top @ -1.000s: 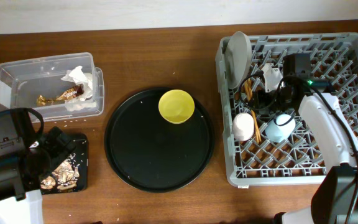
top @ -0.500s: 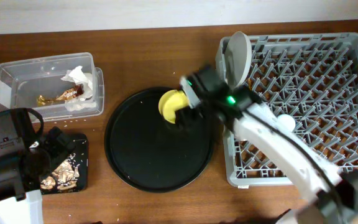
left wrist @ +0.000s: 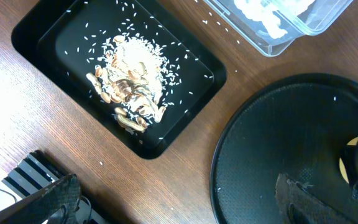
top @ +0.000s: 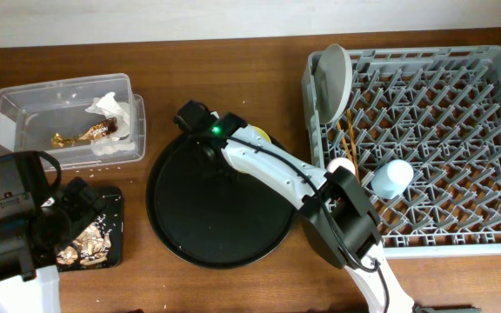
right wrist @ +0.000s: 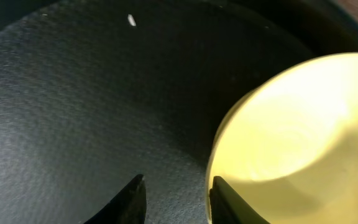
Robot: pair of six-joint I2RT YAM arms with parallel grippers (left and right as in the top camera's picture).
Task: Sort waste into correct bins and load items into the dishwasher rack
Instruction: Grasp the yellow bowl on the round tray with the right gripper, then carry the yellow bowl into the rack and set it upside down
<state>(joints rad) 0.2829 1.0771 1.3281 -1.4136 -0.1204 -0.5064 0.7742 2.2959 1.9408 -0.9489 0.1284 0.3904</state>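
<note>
The yellow bowl [right wrist: 291, 124] sits on the large round black tray [top: 224, 222], mostly hidden under my right arm in the overhead view [top: 260, 136]. My right gripper [right wrist: 176, 199] is open and low over the tray, its right finger at the bowl's left rim [top: 209, 146]. In the dishwasher rack [top: 459, 87], the grey plate [top: 333, 76] stands upright beside the chopsticks [top: 351, 139], white cup [top: 337, 165] and light-blue cup [top: 391, 177]. The clear box [top: 33, 109] holds the napkin [top: 111, 109] and wrapper [top: 81, 135]. Food scraps [left wrist: 132, 87] lie in the black tray [left wrist: 42, 37]. My left gripper [left wrist: 179, 205] is open and empty.
The left arm sits at the table's front left corner, above the shallow black tray [top: 111, 204]. The clear box's corner [left wrist: 278, 25] and the round tray [left wrist: 278, 149] show in the left wrist view. Bare wood lies between the trays and the rack.
My right arm has swung from the rack leftwards across the round tray to the bowl's left side. The cups in the rack are uncovered. The left arm has not moved.
</note>
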